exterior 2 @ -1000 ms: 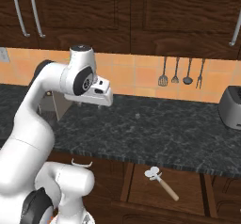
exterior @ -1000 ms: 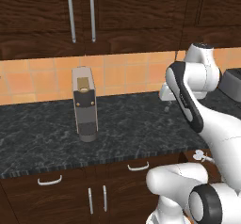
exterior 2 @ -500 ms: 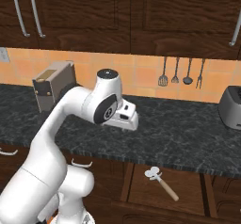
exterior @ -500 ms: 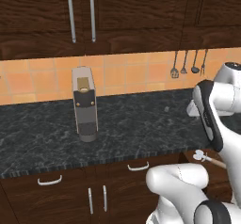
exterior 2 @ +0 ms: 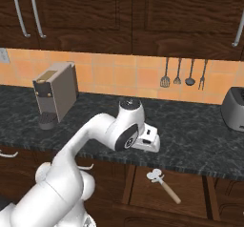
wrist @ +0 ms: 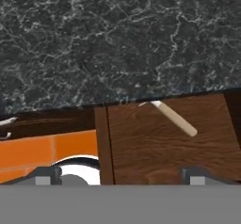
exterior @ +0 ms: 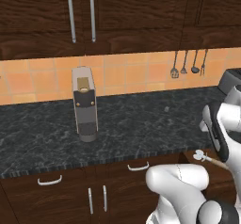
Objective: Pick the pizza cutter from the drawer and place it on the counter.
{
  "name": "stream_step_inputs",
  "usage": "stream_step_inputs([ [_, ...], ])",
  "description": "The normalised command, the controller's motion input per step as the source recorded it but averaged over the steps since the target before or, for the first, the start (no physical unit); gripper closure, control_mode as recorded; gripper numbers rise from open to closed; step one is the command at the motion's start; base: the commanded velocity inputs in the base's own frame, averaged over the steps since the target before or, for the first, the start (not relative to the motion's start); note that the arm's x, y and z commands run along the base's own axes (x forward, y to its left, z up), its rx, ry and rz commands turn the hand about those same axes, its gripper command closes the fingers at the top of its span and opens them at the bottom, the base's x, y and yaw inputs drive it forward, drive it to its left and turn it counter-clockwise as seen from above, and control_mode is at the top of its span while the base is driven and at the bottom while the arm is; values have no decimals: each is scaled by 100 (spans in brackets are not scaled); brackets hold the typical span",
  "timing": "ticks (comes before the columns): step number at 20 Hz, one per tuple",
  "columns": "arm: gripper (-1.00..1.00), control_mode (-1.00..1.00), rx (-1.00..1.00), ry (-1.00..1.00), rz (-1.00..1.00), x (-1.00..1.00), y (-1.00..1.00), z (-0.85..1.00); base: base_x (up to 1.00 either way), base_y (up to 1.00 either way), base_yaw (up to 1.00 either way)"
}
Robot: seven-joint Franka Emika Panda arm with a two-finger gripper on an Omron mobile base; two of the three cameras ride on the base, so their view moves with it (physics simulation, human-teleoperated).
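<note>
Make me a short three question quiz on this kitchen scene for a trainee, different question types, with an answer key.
1. True or false: the small pizza cutter with a silver wheel and tan wooden handle lies on the black-grey marbled stone counter.
2. Multiple choice: how is the gripper? A) open and empty B) shut on the cutter C) shut on a cabinet handle.
3. Fill in: the grey boxy coffee machine stands on the ____.

Key: 1 false, it lies in the open dark brown wooden drawer; 2 A; 3 counter.
</note>
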Motion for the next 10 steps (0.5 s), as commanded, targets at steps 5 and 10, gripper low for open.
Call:
stream_step_inputs([
  [5,-100,-100,0,-2,0,-5,-52,-72,0,0,0],
  [10,-100,-100,0,0,0,0,-71,-48,0,0,0],
])
